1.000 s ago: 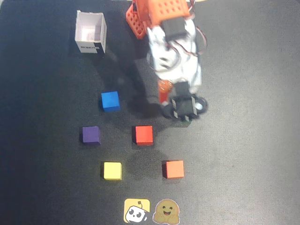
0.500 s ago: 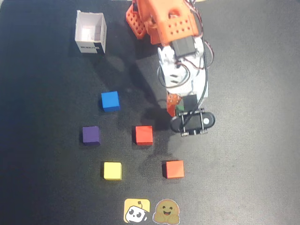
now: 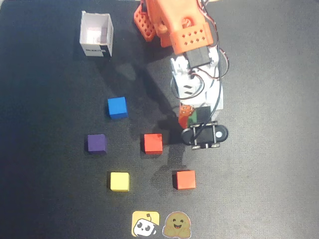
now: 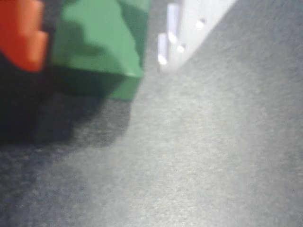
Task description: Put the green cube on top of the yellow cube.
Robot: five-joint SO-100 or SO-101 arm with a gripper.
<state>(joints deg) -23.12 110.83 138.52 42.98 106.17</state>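
The green cube [image 3: 203, 116] sits on the black mat right of centre, partly hidden under the arm. In the wrist view the green cube [image 4: 97, 42] lies between the orange finger [image 4: 21, 35] on the left and the white finger [image 4: 182, 26] on the right, with a narrow gap on each side. My gripper [image 3: 198, 115] is open and straddles the cube, also in the wrist view [image 4: 94, 61]. The yellow cube [image 3: 119, 181] stands alone at the lower left of the overhead view, well apart from the gripper.
A blue cube [image 3: 117, 107], a purple cube [image 3: 96, 143], a red cube [image 3: 152, 143] and an orange cube [image 3: 184, 179] stand on the mat. A white open box [image 3: 96, 35] is at the top left. Two flat stickers [image 3: 145, 223] lie at the bottom edge.
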